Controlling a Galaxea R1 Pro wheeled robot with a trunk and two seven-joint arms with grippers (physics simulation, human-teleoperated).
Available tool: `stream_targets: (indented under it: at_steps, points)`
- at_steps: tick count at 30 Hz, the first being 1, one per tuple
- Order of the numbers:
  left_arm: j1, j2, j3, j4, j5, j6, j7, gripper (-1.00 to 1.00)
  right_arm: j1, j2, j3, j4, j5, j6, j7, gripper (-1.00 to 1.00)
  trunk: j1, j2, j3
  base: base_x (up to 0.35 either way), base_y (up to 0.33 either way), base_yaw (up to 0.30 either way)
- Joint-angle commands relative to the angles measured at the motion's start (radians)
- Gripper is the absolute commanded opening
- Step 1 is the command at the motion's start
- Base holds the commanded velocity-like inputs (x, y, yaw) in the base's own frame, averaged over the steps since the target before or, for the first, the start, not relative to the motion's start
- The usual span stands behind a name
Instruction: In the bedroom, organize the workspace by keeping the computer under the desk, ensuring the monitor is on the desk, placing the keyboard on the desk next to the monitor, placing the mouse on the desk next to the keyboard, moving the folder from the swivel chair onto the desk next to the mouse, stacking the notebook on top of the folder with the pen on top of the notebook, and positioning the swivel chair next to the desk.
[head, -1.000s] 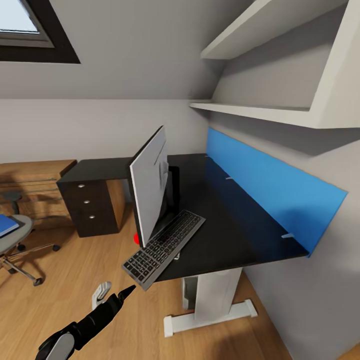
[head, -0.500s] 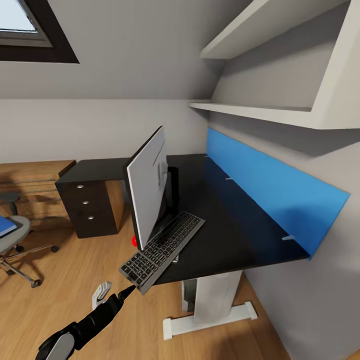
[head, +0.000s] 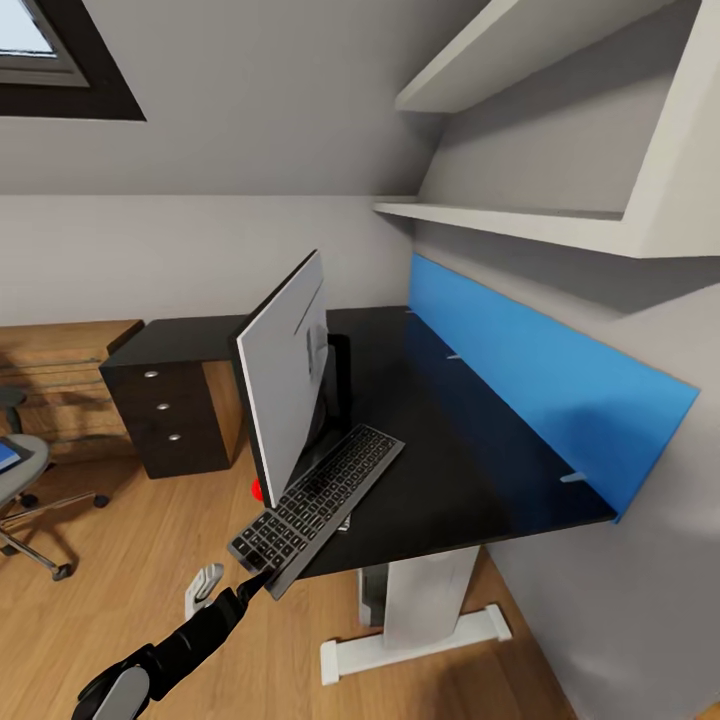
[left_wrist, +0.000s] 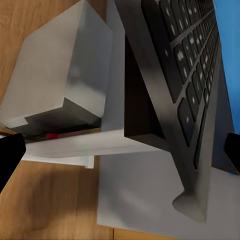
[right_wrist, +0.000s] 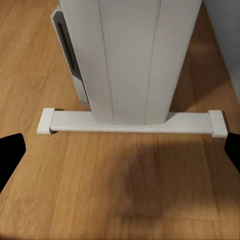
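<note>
- On the black worktop (head: 450, 440), the keyboard (head: 318, 506) lies slanted beside the monitor (head: 285, 375), its near end jutting past the front edge toward 7 o'clock.
- Against the frames from a second ago, desk, monitor and chair have all slid toward 9 o'clock together, so the head camera has turned; the things themselves have not moved.
- The left pincer (head: 258, 582) stays just under the keyboard's overhanging corner; its wrist view shows the fingers wide apart, with the keyboard's end between them.
- The right pincer's fingers (right_wrist: 10, 152) also stand apart, above bare floor before the desk's white leg (right_wrist: 131, 60).
- At 9 o'clock the swivel chair (head: 22, 470) sits well apart from the desk, the blue folder (head: 8, 456) on its seat.
- Judgement: the keyboard probably needs a push fully onto the top; folder, notebook and pen steps remain.
</note>
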Motion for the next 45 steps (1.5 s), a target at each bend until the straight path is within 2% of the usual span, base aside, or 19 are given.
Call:
stream_targets:
  at_steps: [1, 28, 45]
  points:
    - [-0.001, 0.001, -0.001, 0.000, 0.007, 0.004, 0.000, 1.00, -0.001, 0.000, -0.003, 0.002, 0.003, -0.004, 0.002, 1.00, 0.000, -0.001, -0.001, 0.002, -0.001, -0.007]
    - [-0.001, 0.001, -0.002, 0.000, 0.005, 0.004, 0.000, 1.00, -0.001, 0.000, -0.002, 0.002, 0.003, -0.003, 0.002, 1.00, 0.000, -0.001, -0.019, 0.001, -0.001, -0.001]
    - [-0.001, 0.001, -0.002, 0.000, 0.004, 0.003, 0.000, 1.00, -0.001, 0.000, -0.003, 0.002, 0.005, -0.002, 0.002, 1.00, 0.000, -0.001, -0.021, 0.044, -0.038, 0.000]
